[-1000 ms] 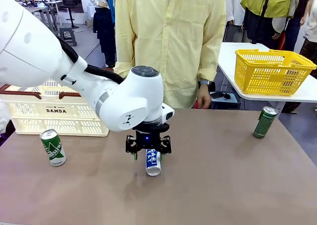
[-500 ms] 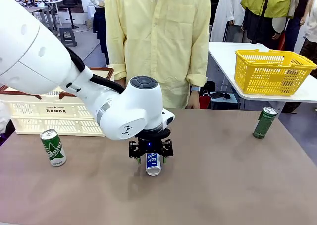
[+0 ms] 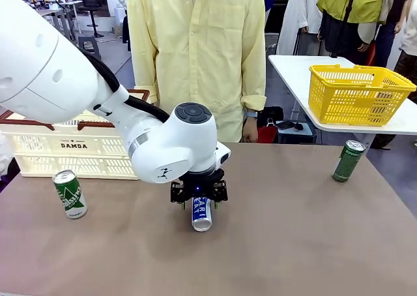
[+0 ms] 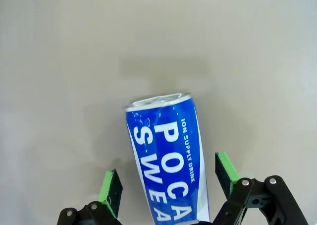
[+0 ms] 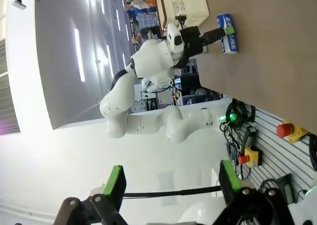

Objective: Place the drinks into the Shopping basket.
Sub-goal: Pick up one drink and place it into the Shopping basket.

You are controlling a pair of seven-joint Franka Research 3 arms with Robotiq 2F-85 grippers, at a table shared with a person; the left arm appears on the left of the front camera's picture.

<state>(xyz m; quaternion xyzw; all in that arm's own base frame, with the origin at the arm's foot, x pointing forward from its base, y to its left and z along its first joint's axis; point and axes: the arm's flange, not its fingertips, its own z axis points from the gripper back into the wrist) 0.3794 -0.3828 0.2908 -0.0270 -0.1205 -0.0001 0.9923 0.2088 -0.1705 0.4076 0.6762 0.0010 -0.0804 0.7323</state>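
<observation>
Brown table, centre: the blue-and-white can lies on its side, and the left arm bends in from 9 o'clock with its wrist straight down. The left tool is spread astride the can, pads just clear of it. Farther out, the green-and-white can stands at 9 o'clock, the dark green can at 2, the Shopping basket at 10; the right tool is spread, empty.

Blue-and-white can lying mid-table, green-and-white can and dark green can upright, cream basket far-left.

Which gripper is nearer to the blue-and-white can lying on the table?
Left. The left gripper stands open around the blue-and-white can; the right gripper hangs far from it.
</observation>
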